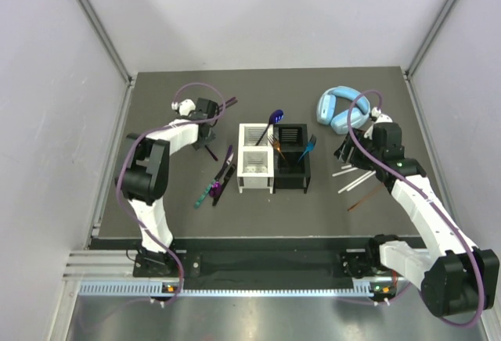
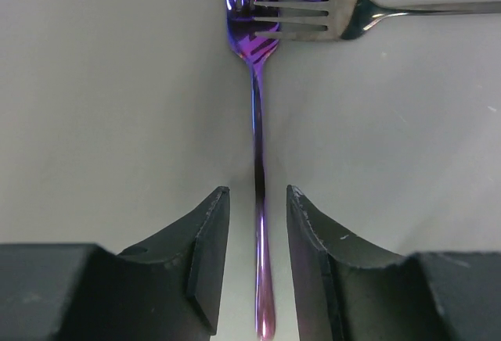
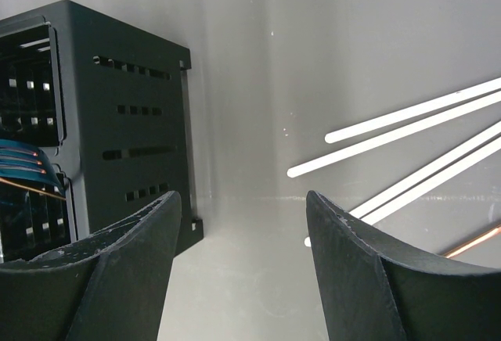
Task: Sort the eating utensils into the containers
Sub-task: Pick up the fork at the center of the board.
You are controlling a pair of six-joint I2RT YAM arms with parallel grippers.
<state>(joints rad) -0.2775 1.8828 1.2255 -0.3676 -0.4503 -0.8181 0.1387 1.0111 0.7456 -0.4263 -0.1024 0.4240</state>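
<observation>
In the left wrist view the slim handle of an iridescent purple fork [image 2: 257,122] runs between the fingers of my left gripper [image 2: 257,192]. The gripper is open, with a gap on each side of the handle. A second fork [image 2: 337,16] lies across the first one's head. From above, my left gripper [image 1: 210,149] is left of the white container [image 1: 256,177], near the loose forks [image 1: 225,170] and a green-handled knife [image 1: 205,193]. My right gripper [image 3: 243,200] hangs open and empty between the black container [image 3: 125,122] and the white sticks [image 3: 407,122].
A purple spoon [image 1: 274,118] stands in the white container and a blue fork [image 1: 309,145] in the black container [image 1: 291,175]. Light-blue headphones [image 1: 340,106] lie at the back right. A brown stick [image 1: 365,198] lies next to the white sticks [image 1: 354,175].
</observation>
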